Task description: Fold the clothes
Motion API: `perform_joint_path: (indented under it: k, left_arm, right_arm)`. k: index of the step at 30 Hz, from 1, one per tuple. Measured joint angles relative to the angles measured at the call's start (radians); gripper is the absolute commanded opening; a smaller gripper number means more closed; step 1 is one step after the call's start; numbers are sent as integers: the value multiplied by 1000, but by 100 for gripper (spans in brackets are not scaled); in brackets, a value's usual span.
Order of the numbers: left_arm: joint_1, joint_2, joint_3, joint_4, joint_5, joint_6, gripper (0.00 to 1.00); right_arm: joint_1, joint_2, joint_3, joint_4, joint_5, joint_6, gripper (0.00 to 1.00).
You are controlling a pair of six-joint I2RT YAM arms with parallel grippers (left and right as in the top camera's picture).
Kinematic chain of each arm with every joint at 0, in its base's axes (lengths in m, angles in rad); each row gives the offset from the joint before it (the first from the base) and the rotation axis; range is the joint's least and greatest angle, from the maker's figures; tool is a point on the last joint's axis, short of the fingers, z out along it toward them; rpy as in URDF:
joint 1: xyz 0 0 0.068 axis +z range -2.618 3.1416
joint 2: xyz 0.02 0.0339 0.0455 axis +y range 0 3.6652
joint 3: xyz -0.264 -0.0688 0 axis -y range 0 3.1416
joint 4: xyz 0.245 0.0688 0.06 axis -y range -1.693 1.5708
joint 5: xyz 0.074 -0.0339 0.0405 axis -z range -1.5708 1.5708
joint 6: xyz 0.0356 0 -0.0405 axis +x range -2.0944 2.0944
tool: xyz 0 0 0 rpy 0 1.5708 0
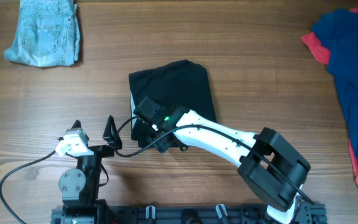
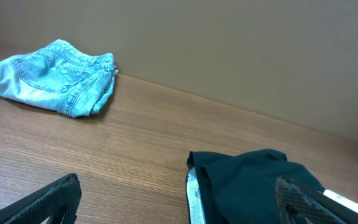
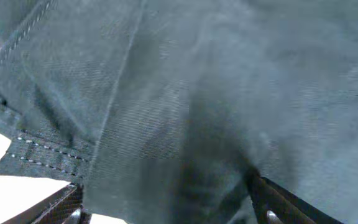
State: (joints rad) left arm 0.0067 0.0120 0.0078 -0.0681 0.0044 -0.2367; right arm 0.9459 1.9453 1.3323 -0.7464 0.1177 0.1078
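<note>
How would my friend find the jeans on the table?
Look at the wooden table and go to its far left corner. The folded jeans lie there alone. They are pale blue denim with stitched pockets, unlike the black garment in the middle or the dark blue and red pile on the right.

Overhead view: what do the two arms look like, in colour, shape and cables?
The right arm has a white curved link between black joints, a thin black cable along it and a green light near the wrist. The left arm is black with a white block, a grey round joint and a looping black cable. Its fingers are black, woven-textured.
</note>
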Motion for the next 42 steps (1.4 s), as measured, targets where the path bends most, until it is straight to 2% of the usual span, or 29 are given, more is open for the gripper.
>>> perform_joint_path:
  k: [2,6,10,18,28,32,34,36,38,39,40,41,42]
  left_arm:
    - [0,0,0,0,0,0,100]
    - [0,0,0,0,0,0,100]
    - [0,0,0,0,0,0,100]
    - [0,0,0,0,0,0,100]
    - [0,0,0,0,0,0,100]
    - [0,0,0,0,0,0,100]
    - [0,0,0,0,0,0,100]
    - [0,0,0,0,0,0,100]
    - [0,0,0,0,0,0,100]
    - [0,0,0,0,0,0,100]
    - [0,0,0,0,0,0,100]
    - [0,0,0,0,0,0,100]
    - [0,0,0,0,0,0,100]
  right_arm:
    - [-18,-26,0,-1,9,13,86]
    - [-98,-99,6,-7,5,47,84]
    - [-150,-132,13,-8,-89,44,82]
    - [-121,-127,-3,-10,-227,40,81]
    - [-117,-54,-4,-22,-301,36,80]
    - [-111,-6,-4,-16,-306,37,74]
    - [-111,-3,-4,-13,-307,37,64]
    - [-111,-3,-4,-9,-309,36,43]
    - [-111,-3,-4,0,-309,46,40]
    - [-111,-3,-4,4,-309,47,33]
    - [-111,-3,-4,4,-309,48,22]
    - [-111,-3,-4,3,-309,52,6]
    - [-111,-3,-4,3,-309,53,4]
